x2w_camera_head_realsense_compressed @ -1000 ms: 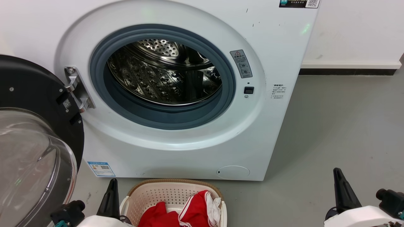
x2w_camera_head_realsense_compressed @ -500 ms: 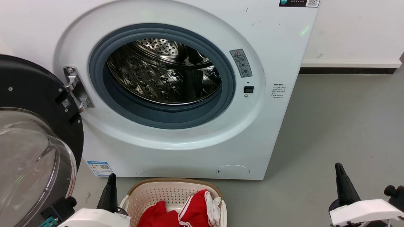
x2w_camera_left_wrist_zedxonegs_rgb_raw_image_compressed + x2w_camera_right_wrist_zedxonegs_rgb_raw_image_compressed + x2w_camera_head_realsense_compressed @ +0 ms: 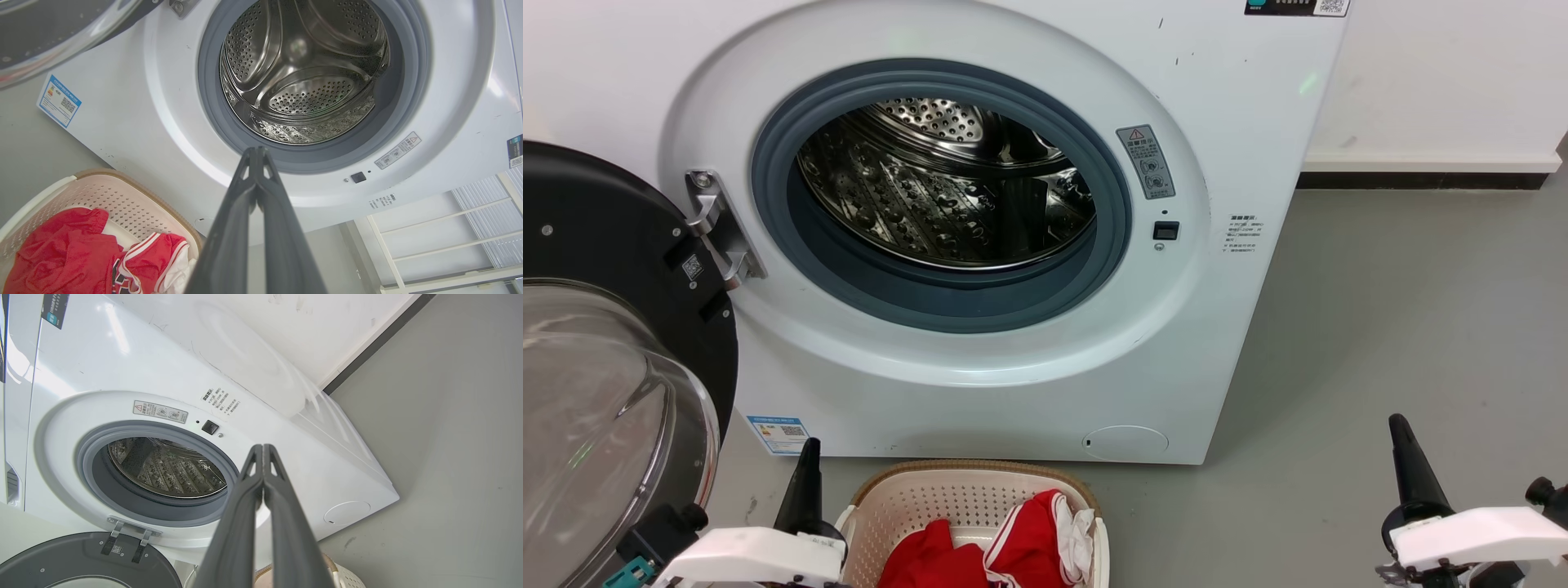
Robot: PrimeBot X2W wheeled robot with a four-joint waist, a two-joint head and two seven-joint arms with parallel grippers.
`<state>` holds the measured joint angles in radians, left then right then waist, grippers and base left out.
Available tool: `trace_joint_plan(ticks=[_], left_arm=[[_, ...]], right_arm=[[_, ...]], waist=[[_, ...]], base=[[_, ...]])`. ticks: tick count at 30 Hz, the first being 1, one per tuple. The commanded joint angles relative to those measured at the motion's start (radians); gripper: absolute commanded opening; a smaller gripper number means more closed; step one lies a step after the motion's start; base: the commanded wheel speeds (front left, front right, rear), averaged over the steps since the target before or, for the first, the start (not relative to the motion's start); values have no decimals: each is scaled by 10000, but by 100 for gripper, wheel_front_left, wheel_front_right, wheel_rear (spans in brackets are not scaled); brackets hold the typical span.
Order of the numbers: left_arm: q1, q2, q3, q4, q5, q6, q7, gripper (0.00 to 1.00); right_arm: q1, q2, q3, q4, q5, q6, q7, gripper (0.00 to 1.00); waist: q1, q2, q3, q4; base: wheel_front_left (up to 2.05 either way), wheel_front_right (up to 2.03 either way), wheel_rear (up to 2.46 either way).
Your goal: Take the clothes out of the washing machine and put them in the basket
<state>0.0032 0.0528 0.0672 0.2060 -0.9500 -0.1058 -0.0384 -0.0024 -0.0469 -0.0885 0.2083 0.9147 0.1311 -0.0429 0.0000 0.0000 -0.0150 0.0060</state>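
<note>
Clothes [image 3: 1013,547] both in basket [image 3: 968,472]: plain red piece [image 3: 931,562] on the left, striped piece [image 3: 1033,531] heaped against the right wall, white fabric at the rim. Both are bunched, so neither has a clear long axis. Basket sits on floor [image 3: 1380,310] just in front of washer [image 3: 1013,408], below the door ring [image 3: 947,314]. Door [image 3: 629,245] hangs open on the robot's left

Drum [image 3: 947,196] is bare steel wherever it shows. Left wrist view reaches its lowest part, and no fabric lies there

Left jaws shut, fingers [image 3: 249,212] pressed together to the tip, holding nothing. They stand just beside the basket's left wall, pointing up toward the door ring. Right jaws likewise shut and empty, fingers [image 3: 261,506] touching, out over the floor well apart from the basket on its right side

Judgement: unloading looks complete. Should anything need tucking in, the clothes lie below and just right of the left jaws, so the left arm is nearer. Its jaws would have to part and tip down into the basket; the right arm would first have to cross the gap
</note>
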Motion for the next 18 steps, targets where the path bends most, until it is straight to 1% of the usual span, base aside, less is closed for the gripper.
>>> trace_joint_plan(ticks=[1,18], left_arm=[[-262,8,35,-60,-251,-56,40,0],[-560,-4,182,77,-2191,-116,505,0]], right_arm=[[-345,-35,-34,-55,284,-1,64,0],[-566,-41,-102,72,2326,-2,524,0]], waist=[[0,0,2,-1],[0,0,46,-15]], base=[[0,0,0],[0,0,0]])
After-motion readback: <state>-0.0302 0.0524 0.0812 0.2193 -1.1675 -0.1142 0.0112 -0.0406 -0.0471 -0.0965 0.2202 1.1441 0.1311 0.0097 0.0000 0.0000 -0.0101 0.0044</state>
